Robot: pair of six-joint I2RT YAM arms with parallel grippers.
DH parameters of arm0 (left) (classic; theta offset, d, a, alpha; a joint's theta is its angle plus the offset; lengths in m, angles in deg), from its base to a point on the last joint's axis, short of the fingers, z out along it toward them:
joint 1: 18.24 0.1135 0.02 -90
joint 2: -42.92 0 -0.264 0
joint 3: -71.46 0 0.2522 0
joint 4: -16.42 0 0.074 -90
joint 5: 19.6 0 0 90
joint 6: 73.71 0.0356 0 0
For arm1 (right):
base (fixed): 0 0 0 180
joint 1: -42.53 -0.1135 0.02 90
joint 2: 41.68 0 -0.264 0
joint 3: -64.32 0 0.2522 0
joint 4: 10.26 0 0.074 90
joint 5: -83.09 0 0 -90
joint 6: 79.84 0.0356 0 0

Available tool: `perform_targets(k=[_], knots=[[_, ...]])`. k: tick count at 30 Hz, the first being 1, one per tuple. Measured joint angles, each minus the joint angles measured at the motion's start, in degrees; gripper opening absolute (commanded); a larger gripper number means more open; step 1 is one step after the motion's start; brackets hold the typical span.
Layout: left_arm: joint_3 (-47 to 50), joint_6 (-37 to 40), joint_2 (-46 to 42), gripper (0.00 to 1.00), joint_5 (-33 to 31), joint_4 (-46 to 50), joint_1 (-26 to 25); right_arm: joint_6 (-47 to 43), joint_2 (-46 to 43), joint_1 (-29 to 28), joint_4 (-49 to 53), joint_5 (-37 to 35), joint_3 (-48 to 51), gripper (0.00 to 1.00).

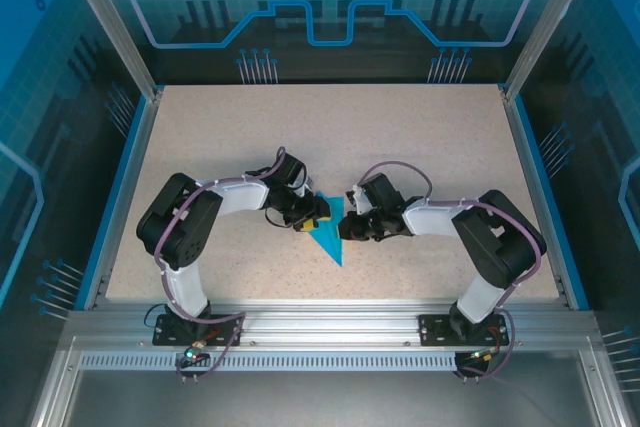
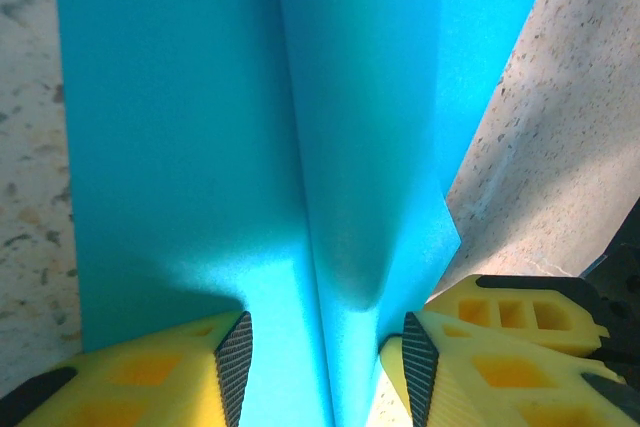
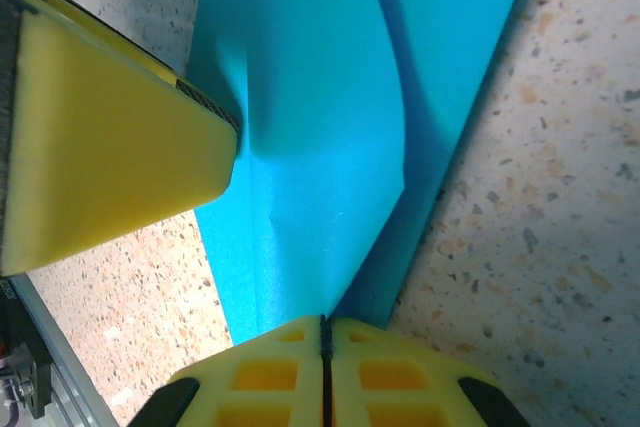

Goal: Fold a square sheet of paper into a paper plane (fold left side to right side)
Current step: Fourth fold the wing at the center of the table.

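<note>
Mid-fold, the right pincer (image 3: 322, 327) is gripping the creased teal-blue paper sheet (image 3: 300, 147), the open left pincer (image 2: 322, 332) straddling a ridge probably needing flattening.

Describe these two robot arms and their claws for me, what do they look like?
Both the left arm and the right arm have bulky black joints linked by smooth white shells, with a purplish-grey cable looping alongside. The left claw and right claw end in blocky yellow fingers with black ribbed pads.
</note>
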Motion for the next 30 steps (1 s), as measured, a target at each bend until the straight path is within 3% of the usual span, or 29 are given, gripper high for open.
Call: perform_targets(k=[30], knots=[[-0.2,0.0,0.0,0.49,0.0,0.2,-0.1,-1.5,1.4,0.0,2.8,-1.6,-1.7,0.09]])
